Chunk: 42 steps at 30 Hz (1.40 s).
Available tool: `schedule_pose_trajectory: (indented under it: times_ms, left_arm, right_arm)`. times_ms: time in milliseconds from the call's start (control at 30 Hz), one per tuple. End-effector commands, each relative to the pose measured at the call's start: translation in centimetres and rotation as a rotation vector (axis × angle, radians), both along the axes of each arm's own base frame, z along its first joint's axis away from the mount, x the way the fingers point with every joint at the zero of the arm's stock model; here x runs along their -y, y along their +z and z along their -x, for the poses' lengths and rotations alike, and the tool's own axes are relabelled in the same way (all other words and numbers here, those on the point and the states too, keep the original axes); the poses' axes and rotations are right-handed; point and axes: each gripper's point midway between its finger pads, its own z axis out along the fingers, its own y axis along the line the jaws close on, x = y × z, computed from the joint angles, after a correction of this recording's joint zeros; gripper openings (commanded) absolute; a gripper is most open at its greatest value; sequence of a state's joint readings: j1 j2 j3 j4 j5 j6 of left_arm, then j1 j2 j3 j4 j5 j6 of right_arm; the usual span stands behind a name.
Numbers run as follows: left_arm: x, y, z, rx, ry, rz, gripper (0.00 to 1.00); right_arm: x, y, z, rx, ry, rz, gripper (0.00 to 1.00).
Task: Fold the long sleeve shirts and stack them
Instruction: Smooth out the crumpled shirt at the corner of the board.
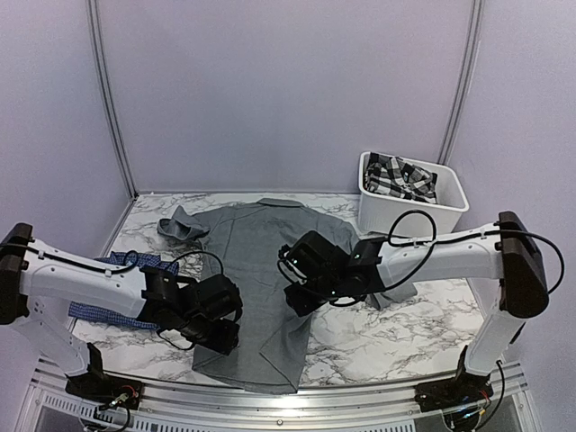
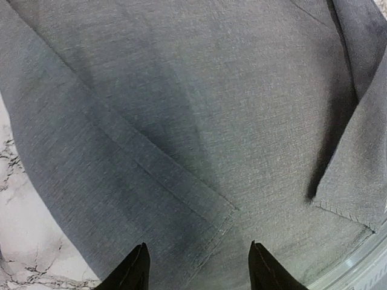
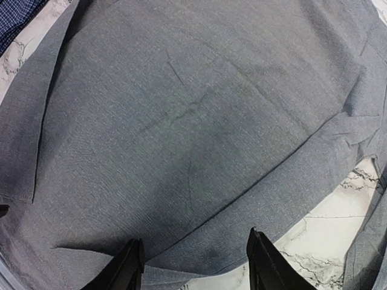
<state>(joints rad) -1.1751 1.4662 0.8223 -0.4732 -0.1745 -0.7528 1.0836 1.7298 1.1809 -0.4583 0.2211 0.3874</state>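
The plain grey shirt (image 1: 256,270) lies spread on the marble table, collar at the far side, hem near the front edge. It fills the left wrist view (image 2: 199,109) and the right wrist view (image 3: 181,121). The dark blue checked shirt (image 1: 108,288) lies at the left, partly under my left arm; a corner of it shows in the right wrist view (image 3: 15,18). My left gripper (image 2: 198,266) is open and empty above the grey shirt's lower left part. My right gripper (image 3: 196,263) is open and empty above the shirt's right edge.
A white bin (image 1: 411,193) holding a plaid cloth stands at the back right. Bare marble table (image 1: 378,337) shows at the front right. A metal rail (image 1: 270,400) runs along the front edge. Walls close the back and sides.
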Motion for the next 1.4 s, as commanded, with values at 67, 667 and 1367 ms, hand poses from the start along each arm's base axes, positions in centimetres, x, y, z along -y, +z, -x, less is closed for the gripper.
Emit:
schedule_pose_trajectory:
  times_ms: [67,667,1367]
  left_arm:
    - [1.9,-1.1,0.0,-0.040,-0.066,-0.040,0.58]
    - [1.3,-2.0,-0.7,-0.016,-0.013,-0.073,0.09]
    - [-2.8,1.9,-2.6,0.133,0.234,0.029,0.00]
  right_arm:
    - [0.0,0.5,0.2,0.010,-0.009,-0.023,0.54]
    - [-2.4,-0.5,2.8,-0.012,0.172,0.019,0.67]
    - [-1.2,-5.8,7.0,-0.146,0.189,0.161,0.24]
